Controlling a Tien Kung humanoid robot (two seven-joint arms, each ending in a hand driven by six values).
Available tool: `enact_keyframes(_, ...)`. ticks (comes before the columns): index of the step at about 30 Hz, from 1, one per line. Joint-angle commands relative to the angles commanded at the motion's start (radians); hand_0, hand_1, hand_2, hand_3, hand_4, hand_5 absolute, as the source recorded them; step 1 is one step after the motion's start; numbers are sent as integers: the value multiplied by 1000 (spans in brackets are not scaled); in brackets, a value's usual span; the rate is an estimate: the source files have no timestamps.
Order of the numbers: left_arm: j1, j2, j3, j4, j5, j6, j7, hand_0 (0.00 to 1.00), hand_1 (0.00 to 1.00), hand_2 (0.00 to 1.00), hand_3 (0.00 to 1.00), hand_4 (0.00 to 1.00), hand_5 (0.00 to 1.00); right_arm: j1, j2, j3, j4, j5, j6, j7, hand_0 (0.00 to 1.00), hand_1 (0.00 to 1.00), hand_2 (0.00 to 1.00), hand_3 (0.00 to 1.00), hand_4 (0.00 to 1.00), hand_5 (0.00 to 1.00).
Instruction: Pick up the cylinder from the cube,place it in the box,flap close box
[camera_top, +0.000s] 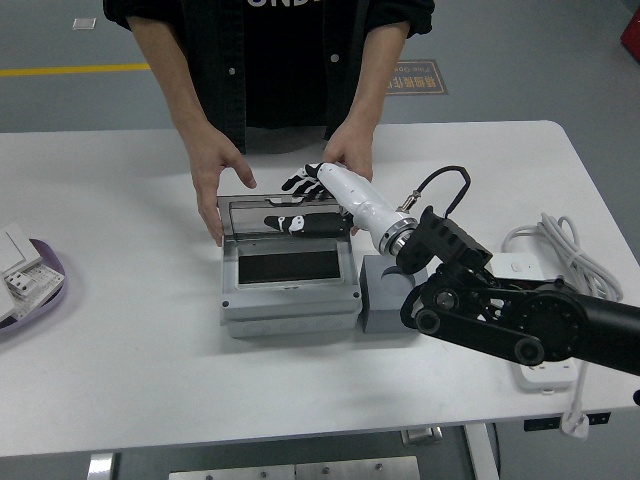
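Spanning the scene, the tabletop (120, 340) carried the box (290, 290) below the right hand (303, 183). The hand, fingers spread and empty, sat behind the raised lid (285, 218), apparently to flap it shut. The person's hands (215, 175) steadied the box. The cylinder wasn't visible; the cube (385, 305) stood bare.
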Motion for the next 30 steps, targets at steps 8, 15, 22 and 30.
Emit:
enact_keyframes(8, 2, -8, -18, 0, 19, -5, 12, 513, 561, 566, 601, 692, 319, 13, -33, -29, 135, -150, 59, -94, 639, 610, 653, 668, 882, 590)
enact_keyframes(15, 0, -12, -16, 0, 13, -4, 14, 513, 562, 565, 599, 704, 300, 13, -46, -34, 155, -93, 96, -86, 638, 601, 652, 657, 827, 554)
enact_keyframes(22, -1, -11, -16, 1, 8, -2, 14, 513, 562, 565, 596, 707, 299, 8, -57, -26, 144, 13, 130, -48, 637, 604, 655, 657, 658, 513)
enact_keyframes(30, 0, -13, -10, 1, -5, 0, 12, 513, 562, 565, 596, 708, 300, -44, -96, 64, 144, 65, 88, 5, 631, 605, 658, 661, 626, 527)
